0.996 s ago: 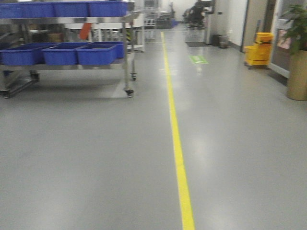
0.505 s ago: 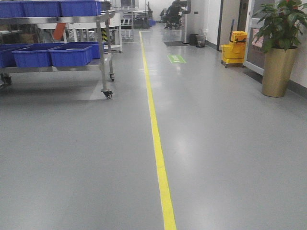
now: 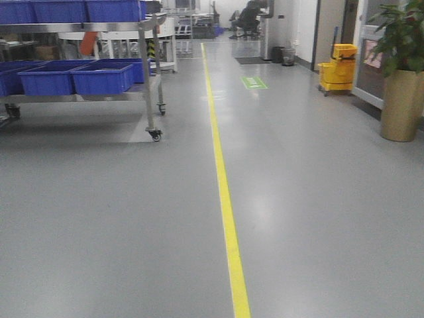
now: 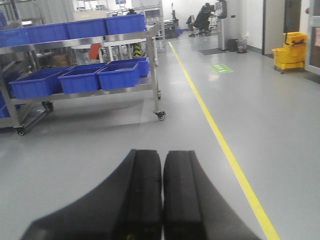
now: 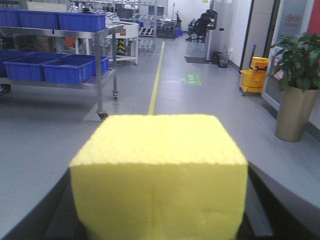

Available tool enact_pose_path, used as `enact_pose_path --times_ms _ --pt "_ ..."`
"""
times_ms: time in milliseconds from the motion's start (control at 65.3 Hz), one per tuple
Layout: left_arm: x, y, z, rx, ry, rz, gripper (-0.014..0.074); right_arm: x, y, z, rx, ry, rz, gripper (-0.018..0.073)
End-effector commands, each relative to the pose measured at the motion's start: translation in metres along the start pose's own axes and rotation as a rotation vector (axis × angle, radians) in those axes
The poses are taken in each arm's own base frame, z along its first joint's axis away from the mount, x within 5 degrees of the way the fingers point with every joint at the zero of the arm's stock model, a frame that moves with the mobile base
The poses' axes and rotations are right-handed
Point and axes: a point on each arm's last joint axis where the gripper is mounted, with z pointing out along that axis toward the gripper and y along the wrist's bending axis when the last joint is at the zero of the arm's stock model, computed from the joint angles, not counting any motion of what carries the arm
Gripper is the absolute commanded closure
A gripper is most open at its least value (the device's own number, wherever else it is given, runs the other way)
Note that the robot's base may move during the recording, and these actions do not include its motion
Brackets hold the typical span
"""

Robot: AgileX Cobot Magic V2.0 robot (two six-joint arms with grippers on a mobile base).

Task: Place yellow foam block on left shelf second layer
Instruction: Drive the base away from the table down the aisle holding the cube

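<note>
Spanning right end effector [image 5: 160, 212] crosswise, yellow foam block [image 5: 159, 170] is pinched; left end effector [image 4: 162, 200] pressed together.

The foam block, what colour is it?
The foam block is bright yellow; the right wrist view shows it best.

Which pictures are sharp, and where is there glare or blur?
Front view: slightly soft, pale reflections on the floor beside the yellow line. Left wrist view: the shut left hand is dark, without detail; the cart behind is clear. Right wrist view: the yellow foam block is near and soft-edged, the plant behind sharper.
</note>
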Motion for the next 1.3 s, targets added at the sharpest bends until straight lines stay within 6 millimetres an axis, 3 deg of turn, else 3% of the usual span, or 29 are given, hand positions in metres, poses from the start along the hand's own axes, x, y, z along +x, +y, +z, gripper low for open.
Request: enact_pose_path --times_ms 0,1287 --pt "-0.0002 -0.0012 -0.0011 0.011 -0.078 -0.011 0.046 -0.0168 -0.0013 -0.0003 0.016 -0.109 -0.005 0.0096" --pt "-0.0002 -0.0012 -0.0011 0.011 -0.078 -0.011 0.046 -0.0168 -0.0013 -0.0003 0.016 -0.109 -0.005 0.0096"
